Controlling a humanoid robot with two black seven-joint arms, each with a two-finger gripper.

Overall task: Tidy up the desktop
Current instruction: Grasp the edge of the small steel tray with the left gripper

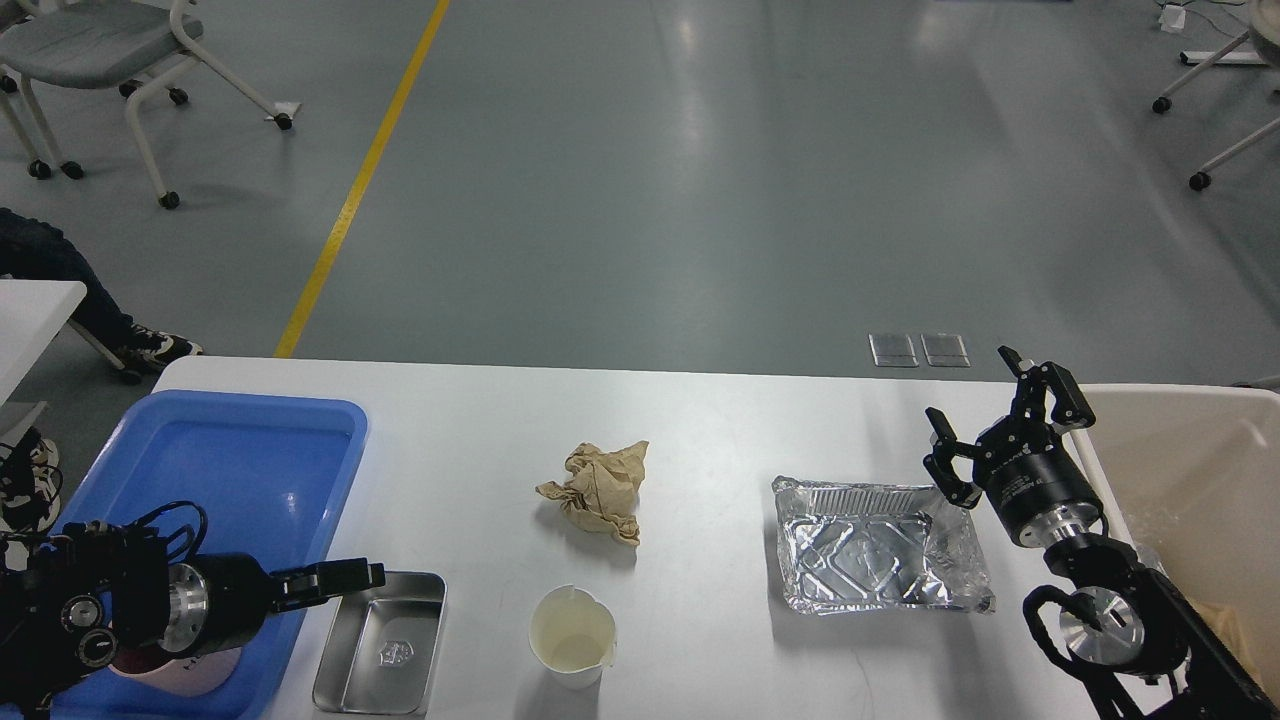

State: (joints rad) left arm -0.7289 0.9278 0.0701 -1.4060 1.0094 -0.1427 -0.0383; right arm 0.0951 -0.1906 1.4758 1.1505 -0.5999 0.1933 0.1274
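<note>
The white desktop (720,420) holds a crumpled brown paper (598,490) in the middle, a paper cup (572,635) near the front, a small steel tray (382,642) at the front left and a foil container (878,545) at the right. My left gripper (345,578) points right, low over the steel tray's back left rim. It is seen side-on, so its fingers cannot be told apart. My right gripper (995,415) is open and empty, above the foil container's back right corner.
A blue tray (230,450) lies at the left edge, with a pink mug (165,675) mostly hidden under my left arm. A beige bin (1200,470) stands at the right edge. Chairs stand on the floor beyond the table.
</note>
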